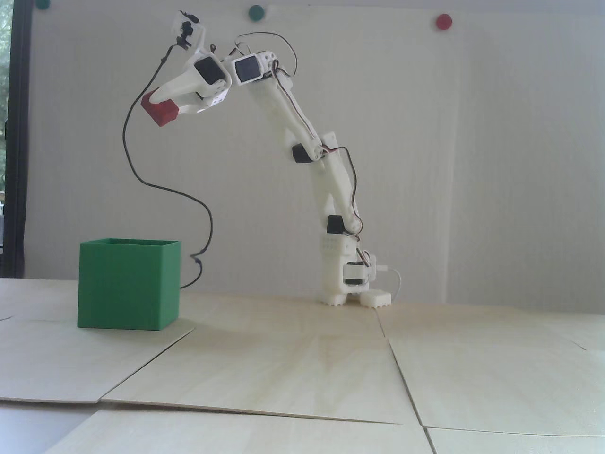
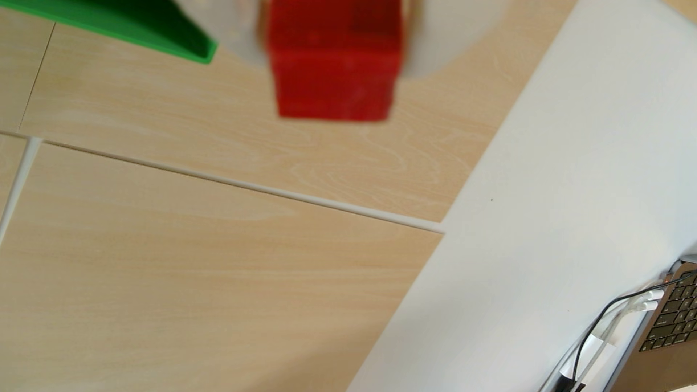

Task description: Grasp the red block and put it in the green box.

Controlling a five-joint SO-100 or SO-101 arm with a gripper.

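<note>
Pale wooden panels (image 1: 302, 359) cover the table, with a white wall behind carrying round magnets. On inspection, the gripper (image 1: 163, 106) is clenched on the red block (image 1: 159, 109), held high in the air, well above the green box (image 1: 128, 285) and slightly to the right of its centre in the fixed view. In the wrist view the block (image 2: 333, 64) sits between the pale fingers and only a corner of the box (image 2: 166, 28) shows at the top left.

Judgement: the carry is in hand. The arm should shift toward the box until the block hangs over the opening, lower near the rim, then let go; a release from here risks a bounce or a rim strike.

Block condition: solid matte red, oblong, sharp-edged, tilted in the grip, far smaller than the box.
</note>
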